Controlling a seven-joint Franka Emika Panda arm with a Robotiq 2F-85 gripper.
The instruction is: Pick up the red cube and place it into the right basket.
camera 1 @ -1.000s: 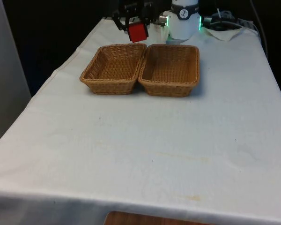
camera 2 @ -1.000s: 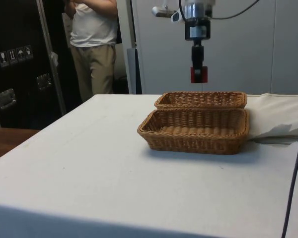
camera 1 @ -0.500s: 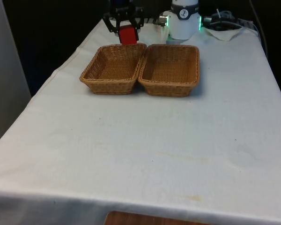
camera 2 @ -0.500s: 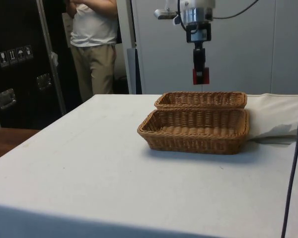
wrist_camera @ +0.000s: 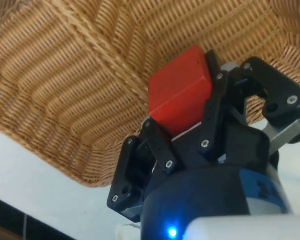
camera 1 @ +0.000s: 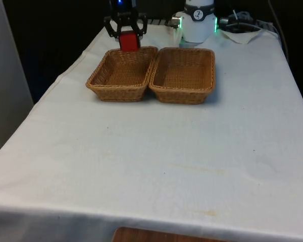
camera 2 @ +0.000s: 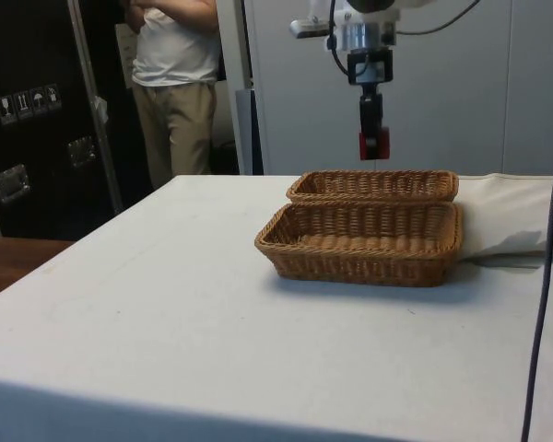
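We count two woven wicker baskets [camera 1: 123, 74] [camera 1: 184, 74], rectangular and touching side by side on the white-clothed worktop [camera 1: 156, 151], and one smooth red cube [camera 1: 128, 41]. The gripper [camera 1: 125, 36] has its fingers clamped on the cube, above the far rim of the basket on the front view's left. A person [camera 2: 177, 74] stands beyond the worktop by dark cabinets [camera 2: 32, 110].

The worktop [camera 1: 156, 151] is covered by a white cloth [camera 2: 166, 322] that hangs over its edges. Two brown wicker baskets stand on it toward the far end, side by side with their long rims touching: the left basket [camera 1: 122, 74] on the front view's left, the right basket [camera 1: 184, 75] on its right. A crumpled fold of cloth [camera 2: 516, 230] lies just right of them in the side view.
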